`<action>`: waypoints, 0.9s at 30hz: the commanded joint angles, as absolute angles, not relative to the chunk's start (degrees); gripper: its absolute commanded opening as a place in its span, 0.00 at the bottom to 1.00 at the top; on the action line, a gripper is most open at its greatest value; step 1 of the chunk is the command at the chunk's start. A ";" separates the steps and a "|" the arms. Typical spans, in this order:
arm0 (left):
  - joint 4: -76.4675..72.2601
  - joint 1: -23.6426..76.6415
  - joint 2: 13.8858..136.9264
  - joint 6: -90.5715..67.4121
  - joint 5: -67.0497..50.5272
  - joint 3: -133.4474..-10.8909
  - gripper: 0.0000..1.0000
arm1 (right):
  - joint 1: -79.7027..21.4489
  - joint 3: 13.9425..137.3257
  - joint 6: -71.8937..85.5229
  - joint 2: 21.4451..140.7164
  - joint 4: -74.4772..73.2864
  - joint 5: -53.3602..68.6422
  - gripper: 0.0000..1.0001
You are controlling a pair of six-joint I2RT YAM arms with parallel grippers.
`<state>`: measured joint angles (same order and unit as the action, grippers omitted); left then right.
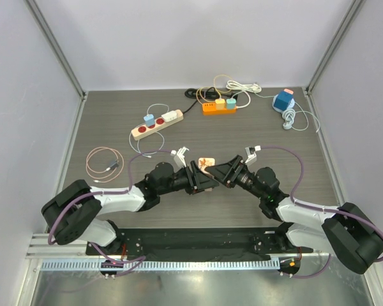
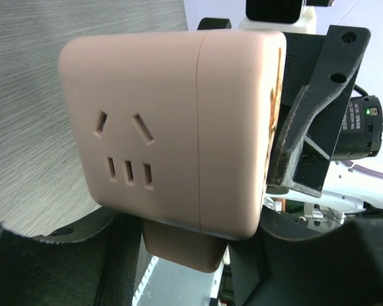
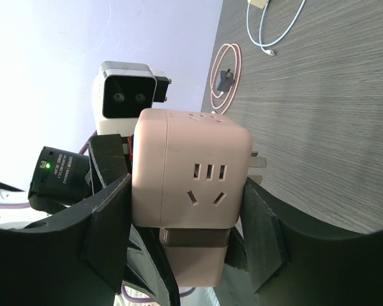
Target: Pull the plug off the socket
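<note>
A pink cube socket [image 1: 207, 162] is held up above the table's middle, between the two arms. My right gripper [image 3: 188, 204] is shut on the socket [image 3: 191, 169], with one black finger on each side face. A smaller pink plug [image 3: 191, 258] sticks out of the socket's underside, still seated in it. My left gripper [image 2: 185, 268] comes in from the opposite side, and its dark fingers [image 2: 83, 268] press close on either side of the plug [image 2: 182, 248]. The socket [image 2: 172, 127] fills most of the left wrist view. Metal prongs show on the socket's far face.
At the back lie a beige power strip [image 1: 156, 124] with plugs in it, an orange power strip [image 1: 219, 107], and a blue cube adapter [image 1: 283, 101] with white cable. A coiled pink cable [image 1: 104, 162] lies at the left. Grey walls enclose the table.
</note>
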<state>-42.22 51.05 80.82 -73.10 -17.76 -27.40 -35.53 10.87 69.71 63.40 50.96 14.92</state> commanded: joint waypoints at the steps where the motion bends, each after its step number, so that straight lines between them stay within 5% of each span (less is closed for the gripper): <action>1: -45.71 51.24 79.37 -72.77 -18.55 -26.55 0.00 | -35.33 11.60 71.02 62.40 56.78 7.23 0.01; 27: -24.79 51.59 58.36 -65.57 -11.69 -18.99 0.00 | -22.60 23.20 72.50 86.04 68.11 7.03 0.01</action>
